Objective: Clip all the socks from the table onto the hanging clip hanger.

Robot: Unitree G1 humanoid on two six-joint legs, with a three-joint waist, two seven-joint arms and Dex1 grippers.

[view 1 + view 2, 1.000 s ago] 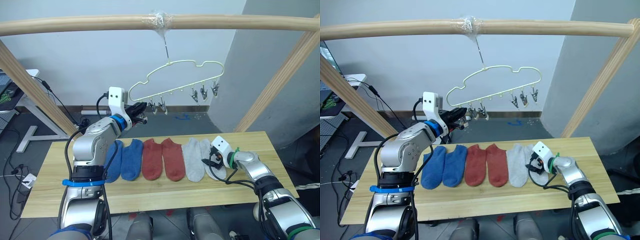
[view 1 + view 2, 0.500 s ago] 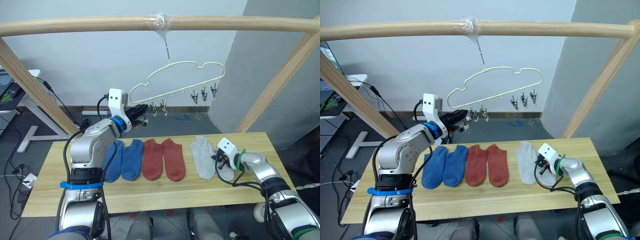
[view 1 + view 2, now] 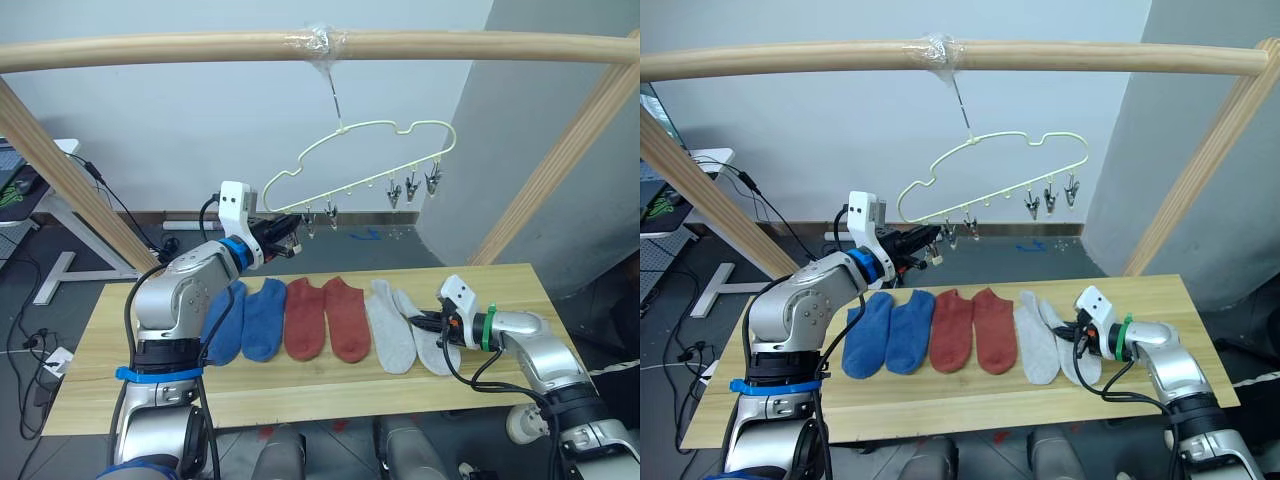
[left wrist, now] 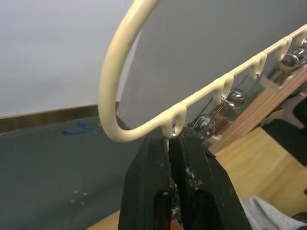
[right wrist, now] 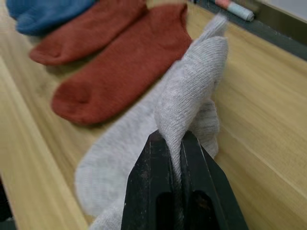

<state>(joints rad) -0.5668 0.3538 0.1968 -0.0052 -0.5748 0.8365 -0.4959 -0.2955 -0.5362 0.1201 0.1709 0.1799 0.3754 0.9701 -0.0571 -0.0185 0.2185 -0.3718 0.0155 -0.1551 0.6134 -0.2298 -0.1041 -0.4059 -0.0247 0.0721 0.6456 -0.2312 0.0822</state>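
The pale yellow clip hanger (image 3: 372, 128) hangs by its hook from the top pole. Its silver clips (image 3: 411, 187) dangle in a row under it. My left gripper (image 4: 171, 140) is raised to the hanger's left end and shut on the end clip (image 4: 207, 125). On the table (image 3: 300, 395) lie two blue socks (image 3: 246, 318), two rust red socks (image 3: 325, 318) and two grey socks (image 3: 388, 328). My right gripper (image 5: 173, 140) is low over the table and shut on a fold of the right-hand grey sock (image 5: 192, 76), which is bunched up between its fingers.
A round wooden pole (image 3: 200, 48) crosses overhead, carried by slanted poles at the left (image 3: 60, 170) and right (image 3: 560, 170). A grey pillar (image 3: 540, 100) stands behind the right side. A white desk leg (image 3: 55, 265) and cables sit on the floor at the far left.
My right gripper has shut on the right grey sock and dragged it, shifting both grey socks. The left gripper and the hanger have swung slightly to the right.
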